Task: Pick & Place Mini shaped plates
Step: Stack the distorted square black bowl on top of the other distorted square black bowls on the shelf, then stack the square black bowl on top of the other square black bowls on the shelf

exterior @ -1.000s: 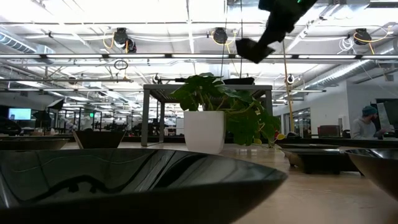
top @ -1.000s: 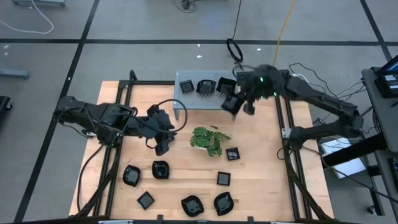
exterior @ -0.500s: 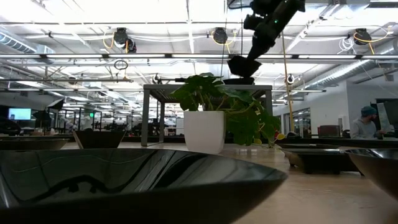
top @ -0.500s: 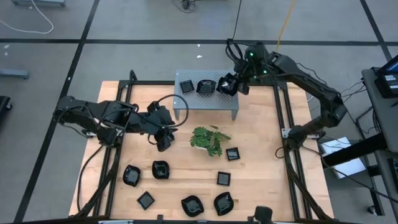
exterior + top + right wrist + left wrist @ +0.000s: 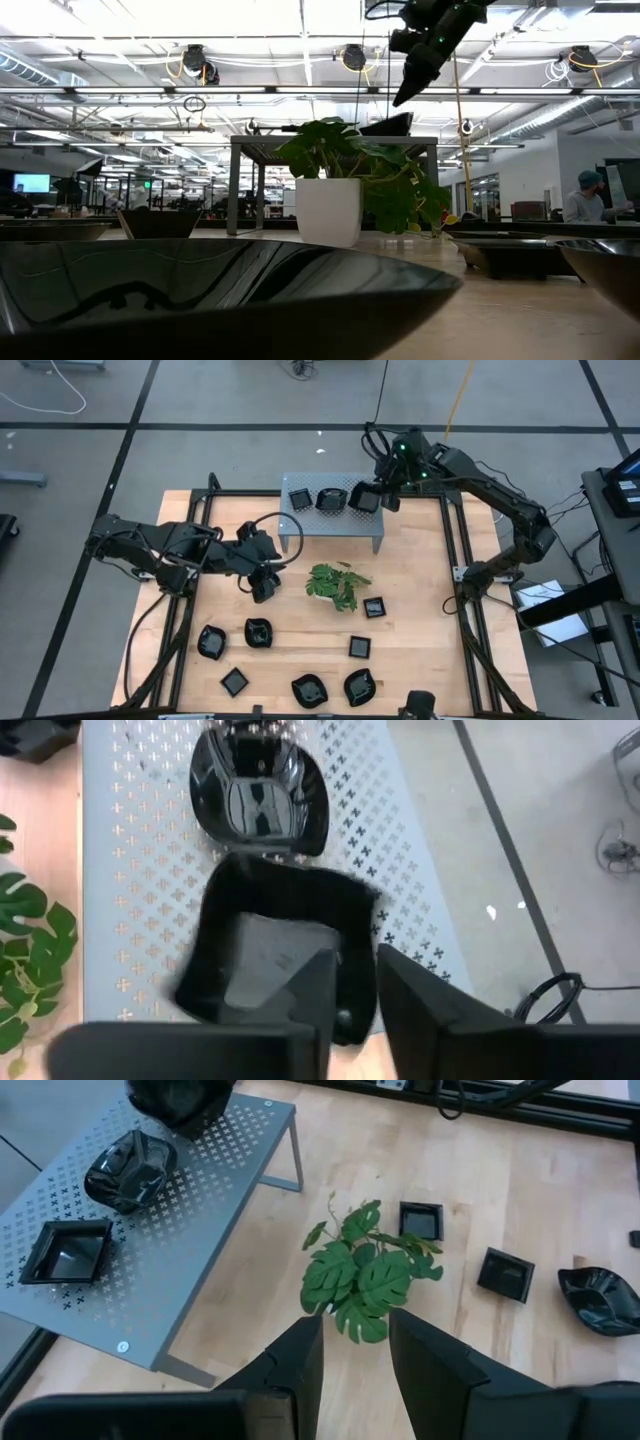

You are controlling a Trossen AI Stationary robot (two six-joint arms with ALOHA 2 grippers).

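A square black plate point(image 5: 364, 498) rests tilted at the right end of the grey perforated stand point(image 5: 340, 520), and the low view shows the plate point(image 5: 385, 125) leaning there. My right gripper point(image 5: 386, 488) hovers just above it, open, its fingertips point(image 5: 318, 995) apart over the plate point(image 5: 270, 950). On the stand beside it sit a wavy plate point(image 5: 329, 499) and another square plate point(image 5: 301, 498). Several more plates lie on the table's near half, such as a small square one point(image 5: 374, 607). My left gripper point(image 5: 262, 588) waits open and holding nothing, left of the sprig.
A green leafy sprig point(image 5: 337, 584) in a white pot point(image 5: 328, 212) stands mid-table. Black frame rails point(image 5: 458, 560) run along the table's sides. Bare wood lies between the stand and the sprig. A person point(image 5: 590, 195) sits far back in the room.
My right gripper carried the square plate from in front of the stand onto its right end, then opened and let it go. The left arm has not moved.
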